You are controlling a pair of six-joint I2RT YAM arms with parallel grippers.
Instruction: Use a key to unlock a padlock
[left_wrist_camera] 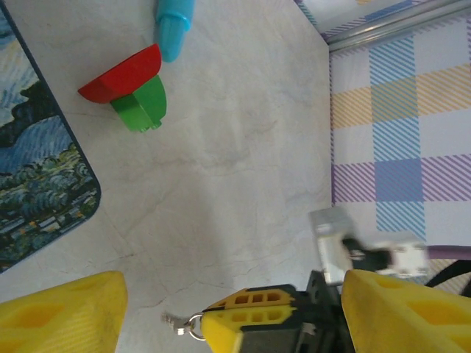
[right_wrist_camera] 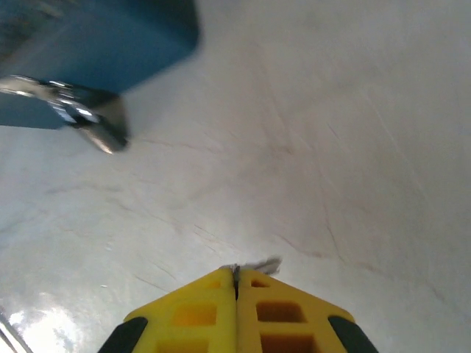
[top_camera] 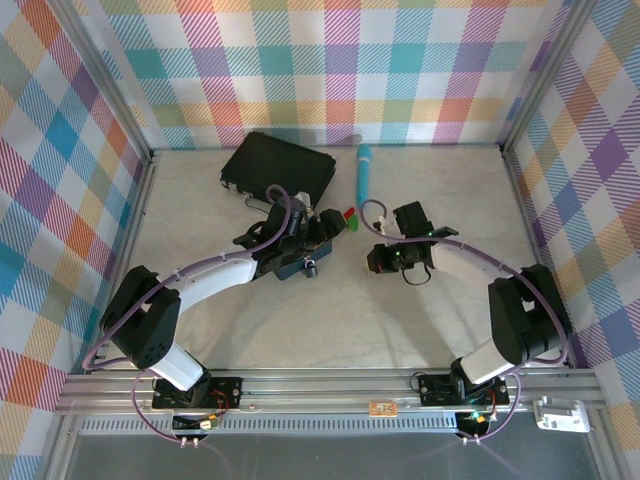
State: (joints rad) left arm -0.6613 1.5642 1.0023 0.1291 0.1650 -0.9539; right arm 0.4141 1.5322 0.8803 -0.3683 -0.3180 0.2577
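My right gripper (right_wrist_camera: 236, 271) is shut on the thin silvery key (right_wrist_camera: 266, 264), whose tip pokes out past the yellow fingertips just above the table. The left wrist view shows that same right gripper (left_wrist_camera: 246, 312) with the key (left_wrist_camera: 176, 322) and its ring sticking out to the left. The padlock (right_wrist_camera: 99, 125) is a blurred, silvery-dark lump at the lower edge of the blue starry-night box (right_wrist_camera: 96, 44), up and to the left of the key. From above, the padlock (top_camera: 311, 267) sits beside my left gripper (top_camera: 305, 248). My left gripper (left_wrist_camera: 232, 287) is open, empty, fingers wide.
A black rectangular case (top_camera: 278, 168) lies at the back, with a light blue pen (top_camera: 363, 170) to its right. Red and green blocks (top_camera: 349, 216) sit between the arms. The painted box (left_wrist_camera: 37, 162) lies left of my left fingers. Checked walls enclose the table.
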